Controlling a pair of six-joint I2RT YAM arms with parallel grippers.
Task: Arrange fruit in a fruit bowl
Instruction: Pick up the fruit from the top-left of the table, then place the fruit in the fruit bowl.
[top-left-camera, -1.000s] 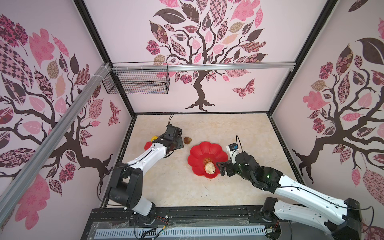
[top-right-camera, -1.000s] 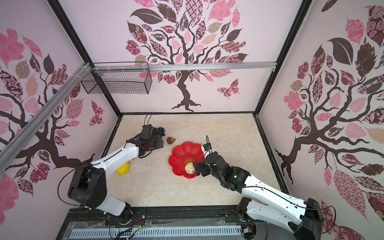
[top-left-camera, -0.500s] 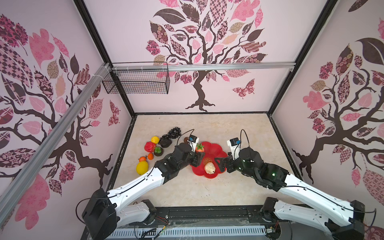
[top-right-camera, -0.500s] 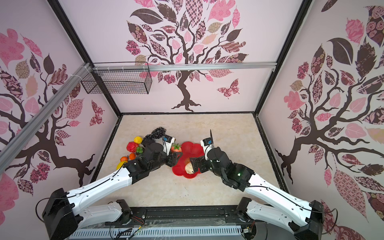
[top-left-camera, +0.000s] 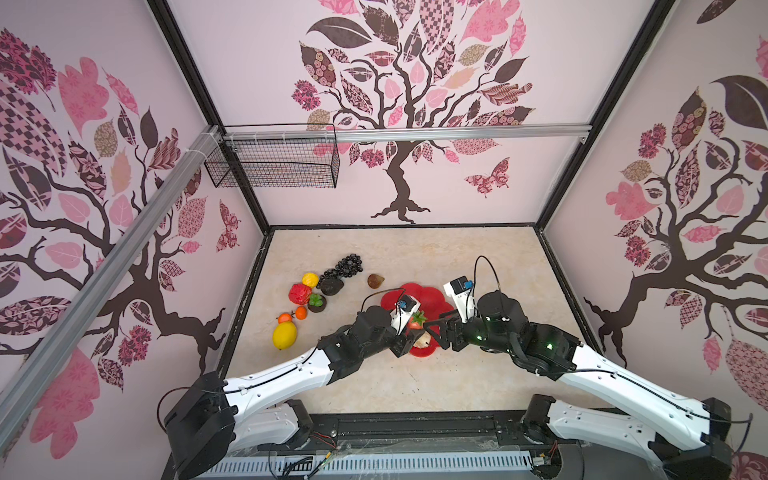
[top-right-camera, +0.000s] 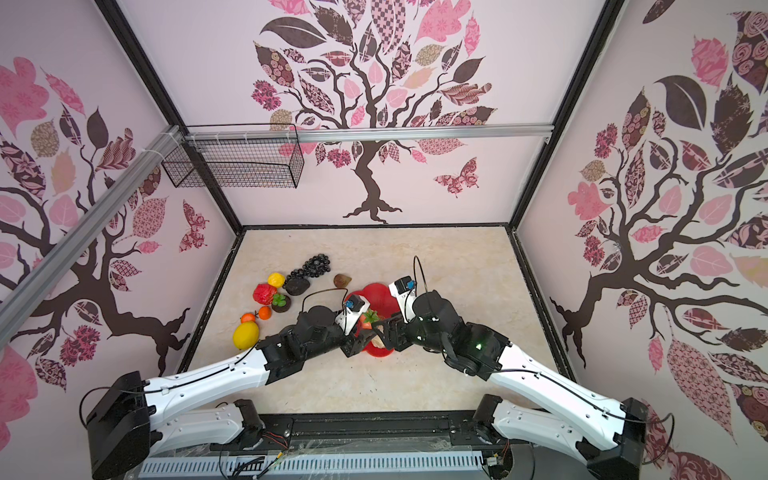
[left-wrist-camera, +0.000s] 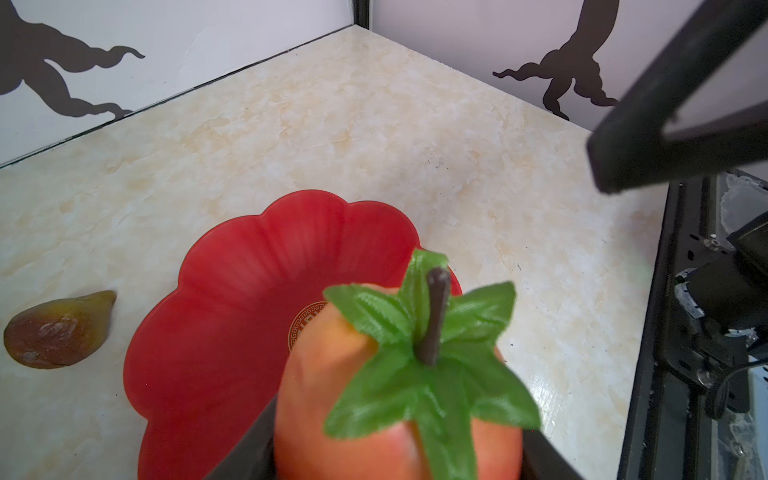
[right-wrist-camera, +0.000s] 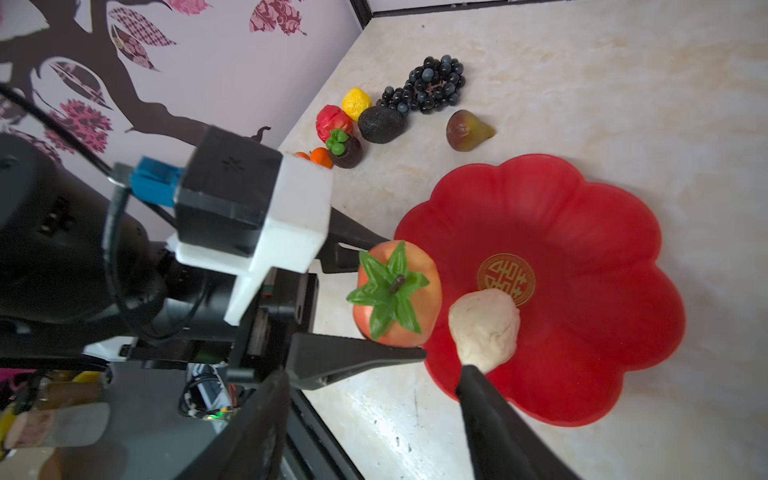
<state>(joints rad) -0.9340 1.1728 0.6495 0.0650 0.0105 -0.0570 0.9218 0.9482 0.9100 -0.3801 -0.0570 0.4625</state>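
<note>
The left end effector (right-wrist-camera: 392, 297) clenches the orange-red fruit above the bowl's (right-wrist-camera: 582, 232) side facing the table's left edge, likely to set it beside the pear (right-wrist-camera: 486, 324) lying inside. The right end effector (top-left-camera: 433, 332) is released and empty, with both fingertips clear of the pear.

Red bowl (right-wrist-camera: 602, 232), gold emblem (right-wrist-camera: 506, 279); cream pear (right-wrist-camera: 484, 326).

- red petal-shaped fruit bowl (right-wrist-camera: 582, 232), gold emblem in the middle
- cream bumpy pear (right-wrist-camera: 484, 324) lying inside, right by the emblem
- orange-red fruit (right-wrist-camera: 417, 270) with green leafy cap, pinched in the left gripper (right-wrist-camera: 399, 299) over the bowl's edge
- grapes (right-wrist-camera: 432, 85), avocado (right-wrist-camera: 380, 124), fig (right-wrist-camera: 467, 131), apple (right-wrist-camera: 332, 120), lemons (right-wrist-camera: 356, 104), oranges (top-left-camera: 301, 312) loose outside the bowl
</note>
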